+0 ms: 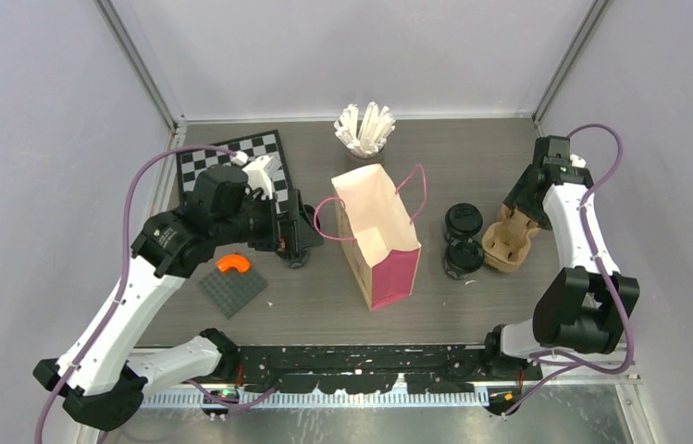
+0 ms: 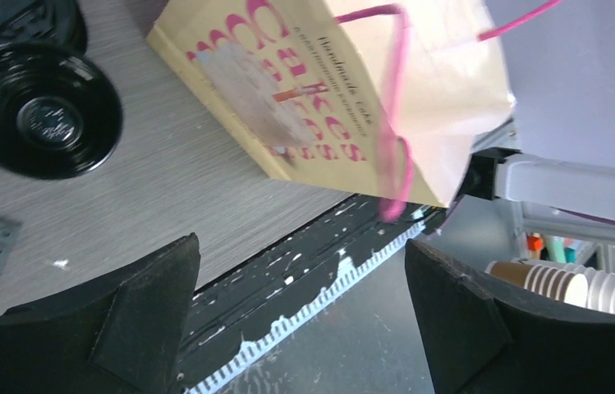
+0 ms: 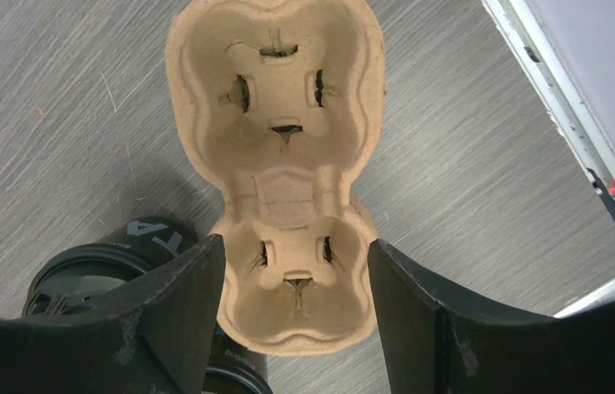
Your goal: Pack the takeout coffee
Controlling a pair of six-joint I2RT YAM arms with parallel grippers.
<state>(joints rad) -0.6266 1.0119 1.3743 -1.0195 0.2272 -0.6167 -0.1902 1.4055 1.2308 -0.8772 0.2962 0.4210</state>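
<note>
Your right gripper (image 3: pixel 294 248) hovered part open above the pulp cup carrier (image 3: pixel 275 98), gripping nothing (left gripper (image 2: pixel 300 243) gaped wide, empty). Two lidded coffee cups (image 3: pixel 98 275) stood just beside the carrier. You needed to lower and close gently, centred, without nudging those cups.

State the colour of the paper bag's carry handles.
Pink. The handles show best in the left wrist view, looping against the cream paper bag.

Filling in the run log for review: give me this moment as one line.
bag: upright, open | cups: outside bag | carrier: empty | left claw: open, empty | right claw: part open, above carrier
</note>
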